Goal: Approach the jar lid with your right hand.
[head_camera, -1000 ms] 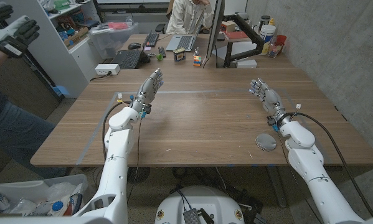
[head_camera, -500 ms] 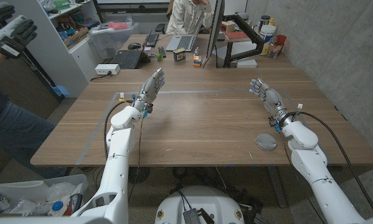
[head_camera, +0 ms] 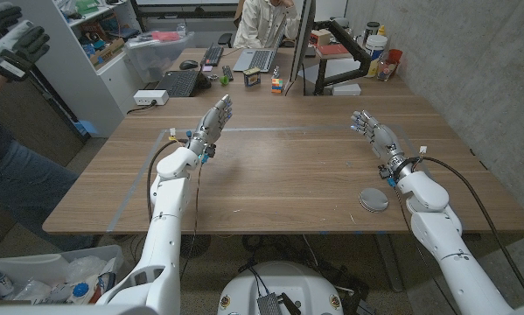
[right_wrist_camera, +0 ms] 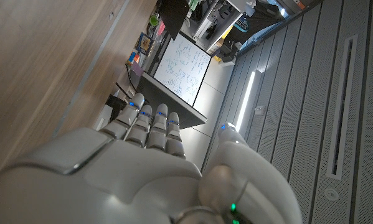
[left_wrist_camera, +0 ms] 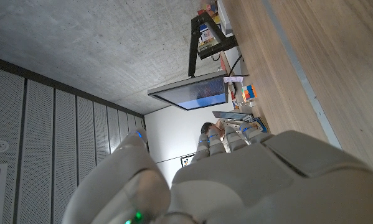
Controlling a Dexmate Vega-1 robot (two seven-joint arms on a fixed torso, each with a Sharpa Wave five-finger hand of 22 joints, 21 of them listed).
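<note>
Head view shows the approach barely begun — the right hand (head_camera: 373,134), fingers spread and holding nothing, hovers right of centre, well apart from the jar lid (head_camera: 374,199) lying on the table (head_camera: 279,175) lower right.

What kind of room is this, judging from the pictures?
Most likely an office or robotics lab. Behind the wooden table stands a desk with a laptop, keyboards and a monitor, a person works there, and shelves hold supplies.
</note>
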